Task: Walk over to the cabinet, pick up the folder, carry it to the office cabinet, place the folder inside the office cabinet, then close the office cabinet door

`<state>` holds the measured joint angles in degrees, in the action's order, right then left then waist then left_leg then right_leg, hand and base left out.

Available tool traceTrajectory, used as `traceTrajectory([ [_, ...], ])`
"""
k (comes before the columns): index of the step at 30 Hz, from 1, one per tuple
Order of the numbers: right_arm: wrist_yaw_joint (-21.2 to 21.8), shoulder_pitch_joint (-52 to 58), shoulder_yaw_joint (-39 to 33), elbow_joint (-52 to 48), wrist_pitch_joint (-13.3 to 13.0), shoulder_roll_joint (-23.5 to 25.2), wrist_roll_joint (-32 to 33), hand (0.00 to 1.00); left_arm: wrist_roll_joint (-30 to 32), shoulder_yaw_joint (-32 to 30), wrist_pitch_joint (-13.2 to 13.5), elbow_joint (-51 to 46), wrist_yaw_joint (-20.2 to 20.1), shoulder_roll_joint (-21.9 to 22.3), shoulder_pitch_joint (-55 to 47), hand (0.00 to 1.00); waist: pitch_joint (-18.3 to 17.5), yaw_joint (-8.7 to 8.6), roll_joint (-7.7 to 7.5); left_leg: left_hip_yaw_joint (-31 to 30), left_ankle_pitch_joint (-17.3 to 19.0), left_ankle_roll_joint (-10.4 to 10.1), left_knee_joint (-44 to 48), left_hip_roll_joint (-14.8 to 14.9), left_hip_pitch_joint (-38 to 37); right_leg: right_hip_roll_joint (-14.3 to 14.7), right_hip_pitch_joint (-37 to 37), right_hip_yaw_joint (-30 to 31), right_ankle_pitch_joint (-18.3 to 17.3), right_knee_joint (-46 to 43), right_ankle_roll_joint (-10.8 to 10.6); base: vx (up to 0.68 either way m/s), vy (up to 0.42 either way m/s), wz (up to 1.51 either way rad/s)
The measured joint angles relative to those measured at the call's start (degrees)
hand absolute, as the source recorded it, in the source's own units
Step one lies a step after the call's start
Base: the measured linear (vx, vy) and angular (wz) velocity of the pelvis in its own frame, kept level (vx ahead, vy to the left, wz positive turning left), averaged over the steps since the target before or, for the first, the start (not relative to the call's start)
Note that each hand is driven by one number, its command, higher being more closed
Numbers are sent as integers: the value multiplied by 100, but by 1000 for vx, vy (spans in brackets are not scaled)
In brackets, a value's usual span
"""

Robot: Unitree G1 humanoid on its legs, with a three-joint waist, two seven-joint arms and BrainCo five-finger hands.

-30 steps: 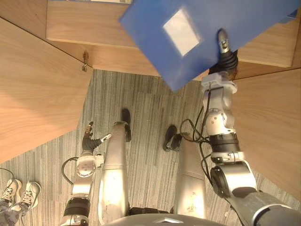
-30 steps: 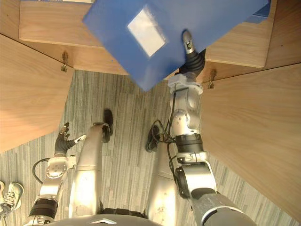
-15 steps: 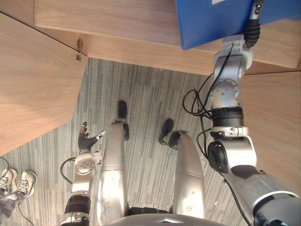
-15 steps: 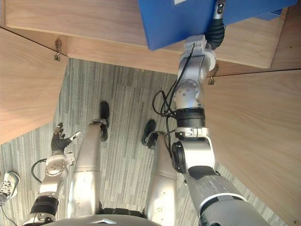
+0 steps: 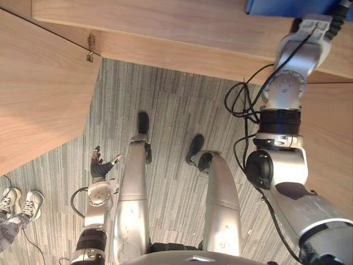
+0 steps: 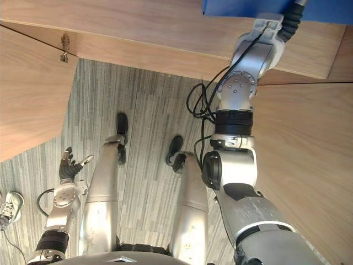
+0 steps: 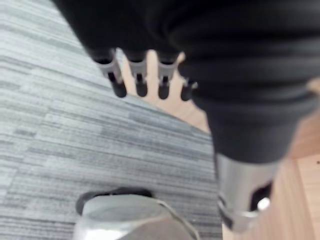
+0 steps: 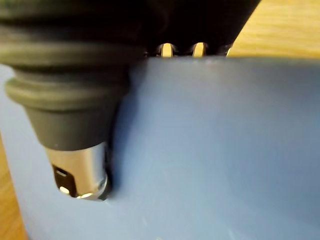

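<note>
Fingers [image 5: 96, 157] of the left hand [image 5: 99, 168] hang loosely spread and hold nothing, low over the carpet [image 5: 176, 110] in the left eye view. The blue folder [image 5: 292, 6] shows over the right end of the cabinet's bottom board [image 5: 165, 22], between the two open doors. In the right eye view the right hand [image 6: 292, 19] meets the folder's near edge just past that board's front edge; its fingers cannot be read from here. In the left wrist view the left fingers are straight and slightly apart above the carpet. In the right wrist view the thumb [image 8: 80, 170] presses flat on the folder's near face and the fingers [image 8: 167, 49] hook over its edge onto the other side, so the right hand pinches the folder between them. The folder looks stiff, flat and fairly light, with smooth faces that are likely slippery. Held at one edge by one hand, it could swing or slide, so a hold deep across the edge with thumb opposite fingers seems best.
</note>
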<state>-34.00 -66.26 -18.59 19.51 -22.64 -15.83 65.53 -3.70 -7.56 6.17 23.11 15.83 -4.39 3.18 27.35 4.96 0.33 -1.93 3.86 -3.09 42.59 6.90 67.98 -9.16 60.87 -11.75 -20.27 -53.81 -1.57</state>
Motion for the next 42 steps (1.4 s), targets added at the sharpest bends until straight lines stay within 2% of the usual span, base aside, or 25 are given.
traceTrajectory([
  [3,-122,-1,-85,0,-104,-83,55,100,-7,2,0,-10,0,-1,0,0,0,-8,0,-1,-52,-4,-81,-1,0,1,13,-17,13,34,13,-5,-4,3],
  [4,-155,0,-98,0,-110,-123,56,0,-16,1,0,-16,0,-3,0,0,-1,-16,0,-9,-65,-7,-102,-1,-1,4,15,-27,18,46,20,0,0,0],
  [10,-109,-53,10,3,-75,-366,63,0,-57,31,6,-236,-3,-5,-5,0,-3,-40,0,-10,-95,-12,-151,2,-1,9,18,-38,52,88,42,0,0,0],
  [19,272,-254,453,404,263,-622,35,0,-64,50,7,-325,-7,-11,-8,0,-7,-54,0,11,-114,-2,-167,9,7,9,34,-33,90,112,54,0,0,0],
  [25,285,-262,517,405,322,-650,-57,0,-63,54,8,-402,-6,-23,-7,0,-56,-55,-25,33,-113,0,-119,45,81,36,118,-9,108,90,64,-7,4,-3],
  [28,329,-262,669,457,433,-767,-73,0,-63,53,8,-440,-8,-24,-8,0,-57,-69,-25,33,-113,0,-96,60,91,44,126,-8,116,77,67,-5,2,-1],
  [34,624,-255,914,646,673,-945,-315,0,-65,54,20,-457,-121,-54,-5,0,-66,-157,-24,59,-132,28,-89,81,88,55,125,8,184,102,60,-6,5,-1],
  [42,835,-9,943,628,868,-1138,-757,0,-67,75,16,-450,-131,-82,3,0,-67,-160,-23,91,-158,67,-94,100,78,69,113,24,264,162,51,-9,7,-2],
])
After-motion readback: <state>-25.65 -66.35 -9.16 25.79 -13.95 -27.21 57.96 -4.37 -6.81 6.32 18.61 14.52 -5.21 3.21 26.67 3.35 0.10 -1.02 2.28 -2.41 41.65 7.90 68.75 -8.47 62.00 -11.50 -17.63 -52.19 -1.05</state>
